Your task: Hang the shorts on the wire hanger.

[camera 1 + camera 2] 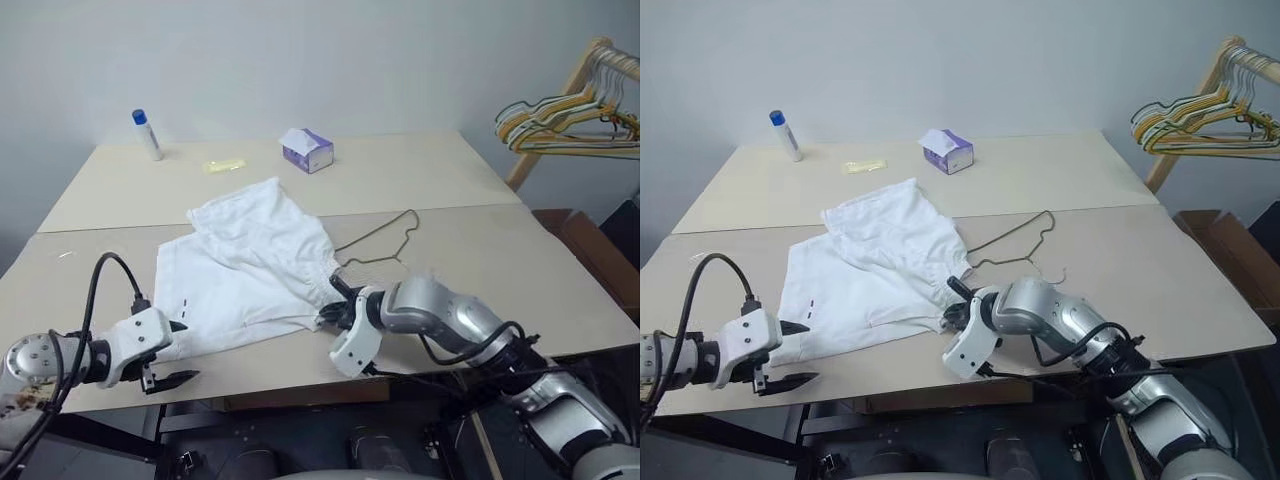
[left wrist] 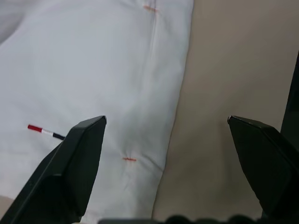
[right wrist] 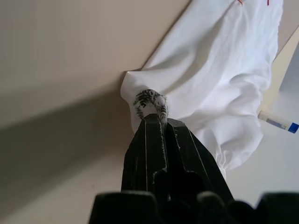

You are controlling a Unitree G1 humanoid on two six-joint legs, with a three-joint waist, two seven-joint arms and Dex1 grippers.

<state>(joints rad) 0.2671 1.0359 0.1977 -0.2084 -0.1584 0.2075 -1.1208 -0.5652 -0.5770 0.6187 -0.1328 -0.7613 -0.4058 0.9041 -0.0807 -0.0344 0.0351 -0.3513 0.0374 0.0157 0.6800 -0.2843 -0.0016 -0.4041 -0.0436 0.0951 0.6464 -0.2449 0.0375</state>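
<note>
We see one pair of white cloth shorts (image 1: 245, 270) lying crumpled in the middle of the beige table (image 1: 480, 260), its gathered elastic waistband toward five o'clock. One thin olive-green wire hanger (image 1: 385, 240) lies flat at the shorts' three o'clock, touching or slightly under the cloth, though we cannot quite tell which. Our right gripper (image 1: 332, 308) has its two black fingers pressed together, clamped on a bunched fold of the waistband. Our left gripper (image 1: 170, 378) hovers at the shorts' seven o'clock, its fingers (image 2: 81, 154) wide apart, holding nothing. At twelve o'clock sit one purple-white tissue box (image 1: 308, 150), one blue-capped white tube (image 1: 147, 133) and one small yellow packet (image 1: 224, 166).
</note>
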